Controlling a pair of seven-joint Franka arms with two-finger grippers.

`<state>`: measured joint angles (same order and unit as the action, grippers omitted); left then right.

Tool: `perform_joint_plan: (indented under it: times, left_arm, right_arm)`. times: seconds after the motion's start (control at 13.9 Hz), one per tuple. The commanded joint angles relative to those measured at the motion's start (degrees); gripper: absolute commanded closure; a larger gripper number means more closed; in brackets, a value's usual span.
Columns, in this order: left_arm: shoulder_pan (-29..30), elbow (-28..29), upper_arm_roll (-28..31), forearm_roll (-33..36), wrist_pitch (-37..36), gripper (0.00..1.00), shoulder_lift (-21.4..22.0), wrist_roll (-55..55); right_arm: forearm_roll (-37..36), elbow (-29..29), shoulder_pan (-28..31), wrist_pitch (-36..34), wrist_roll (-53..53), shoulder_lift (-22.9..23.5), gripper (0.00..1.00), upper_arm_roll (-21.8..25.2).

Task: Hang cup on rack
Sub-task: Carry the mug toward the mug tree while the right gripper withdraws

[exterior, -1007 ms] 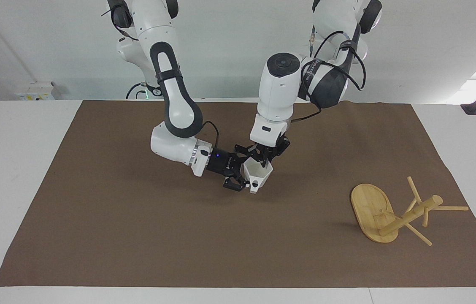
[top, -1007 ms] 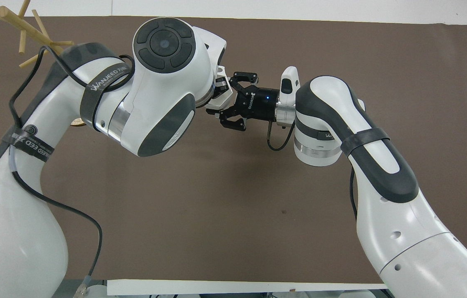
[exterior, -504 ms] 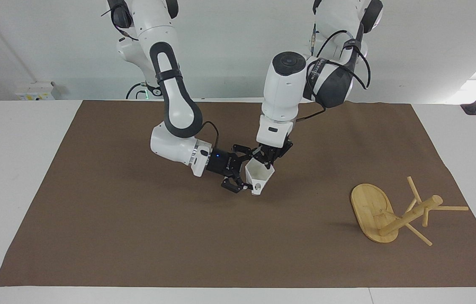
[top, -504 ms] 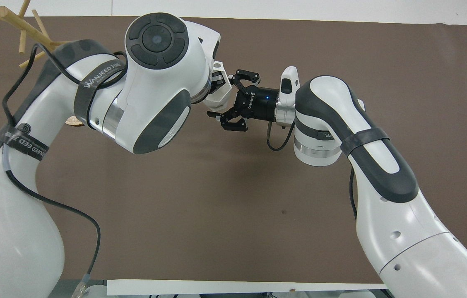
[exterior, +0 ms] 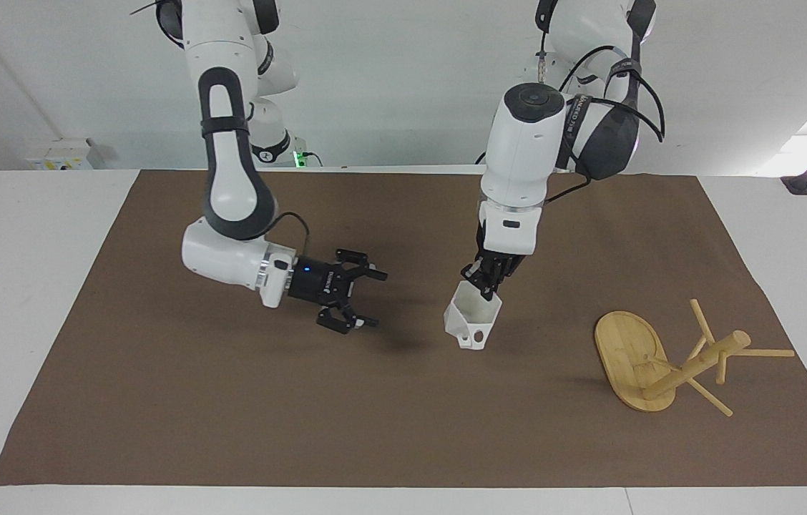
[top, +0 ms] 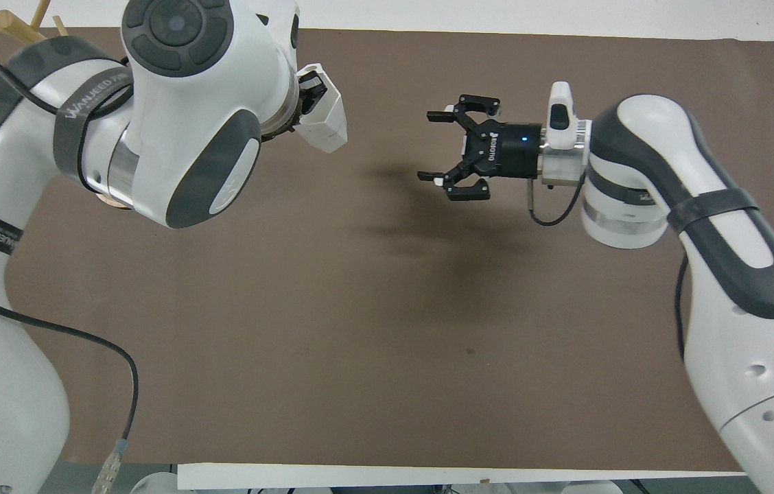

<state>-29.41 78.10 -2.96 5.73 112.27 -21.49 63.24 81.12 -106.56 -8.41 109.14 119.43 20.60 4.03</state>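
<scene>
- Facing view: the left gripper pinches the rim of the white cup, holding it in the air over the brown mat. The right gripper hangs over the mat with jaws spread wide, holding nothing. The rack stands upright at the left arm's end.
- Overhead view: the cup hangs from the left gripper; the right gripper gapes, well apart from it.

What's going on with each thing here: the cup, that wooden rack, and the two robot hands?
cup: held in the air by its rim, tilted, over the brown mat.
rack: upright on the mat, base flat, at the left arm's end.
left hand: shut on the cup.
right hand: open, empty, apart from the cup.
</scene>
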Motion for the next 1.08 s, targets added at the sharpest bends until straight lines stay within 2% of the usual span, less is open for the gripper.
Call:
perform_joint_plan:
  times: [0.0,0.22,0.43,0.5,0.65,0.86,1.01]
  left_arm:
    - [3.65,16.49,0.14,0.77,12.30,1.00,10.63,0.74]
    - [7.17,38.38,0.23,0.77,35.74,1.00,22.77,0.48]
    - [11.29,53.69,0.14,0.77,57.82,1.00,27.28,-0.39]
    - [12.96,55.92,0.14,0.86,62.41,1.00,27.20,-1.70]
    - [14.29,56.55,0.14,0.77,68.85,1.00,23.62,-2.51]
    - [16.75,55.76,0.14,0.77,71.15,1.00,20.44,-4.26]
    - [18.51,54.01,0.23,0.77,72.38,1.00,17.72,-4.71]
  right_arm:
    - [-11.12,0.64,10.83,-8.83,-0.51,-1.71,0.00,-0.61]
    - [-33.67,4.86,19.63,-14.81,-10.57,-8.27,0.00,-0.61]
    - [-52.24,12.75,21.85,-24.12,-29.01,-11.46,0.00,-0.61]
    - [-56.56,14.96,21.68,-24.58,-33.78,-12.25,0.00,-0.69]
    - [-66.41,17.70,19.85,-24.33,-40.56,-14.44,0.00,-1.57]
    - [-71.44,21.04,17.38,-24.59,-60.82,-15.94,0.00,-1.57]
    - [-75.65,23.93,15.37,-28.95,-75.50,-16.38,0.00,-1.57]
